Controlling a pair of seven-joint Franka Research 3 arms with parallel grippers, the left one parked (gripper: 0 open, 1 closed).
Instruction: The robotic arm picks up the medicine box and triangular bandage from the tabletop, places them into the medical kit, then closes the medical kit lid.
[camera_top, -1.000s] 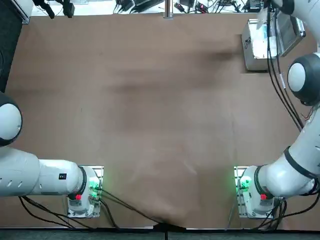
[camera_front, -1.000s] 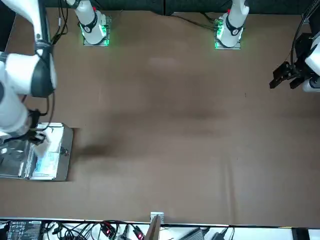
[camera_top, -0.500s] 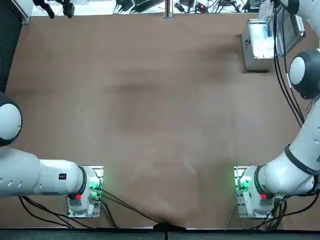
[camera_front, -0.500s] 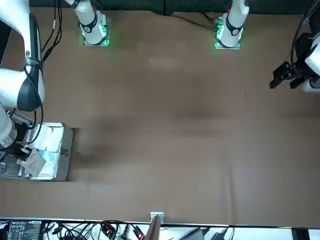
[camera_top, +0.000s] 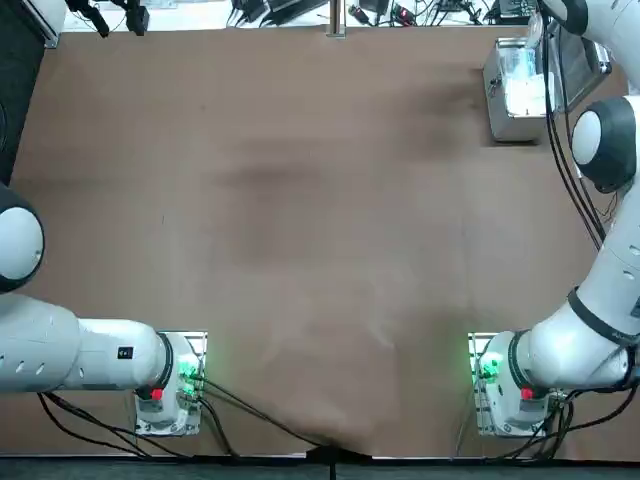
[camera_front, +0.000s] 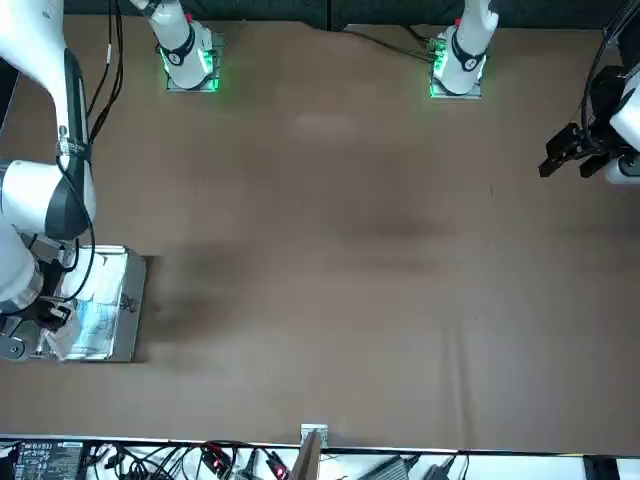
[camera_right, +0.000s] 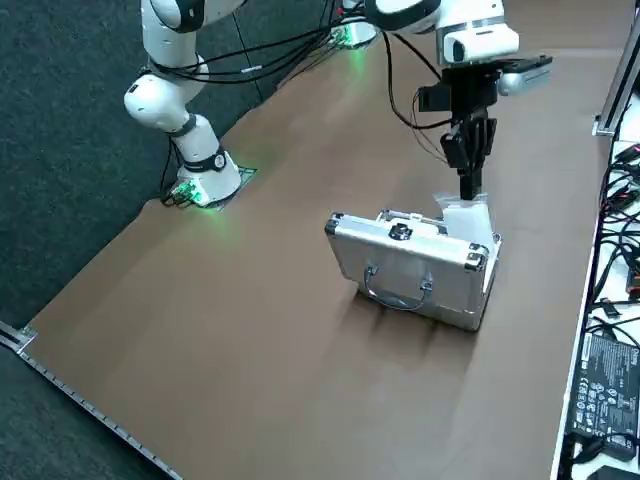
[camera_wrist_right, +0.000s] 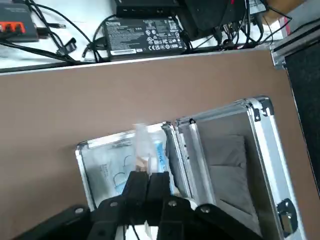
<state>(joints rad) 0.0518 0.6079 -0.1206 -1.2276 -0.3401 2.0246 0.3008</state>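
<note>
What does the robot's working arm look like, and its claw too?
The right arm is shiny white and rounded, with dark grey bands at its joints and black cables running along it. Its base glows green and has a red button. The claw is black, with two chunky fingers and small round silvery screws on it.

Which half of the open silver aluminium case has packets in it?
The silver body half: white and blue packets lie in it, and the black right gripper is over it, shut on a clear plastic packet. The lid half shows grey padding.
</note>
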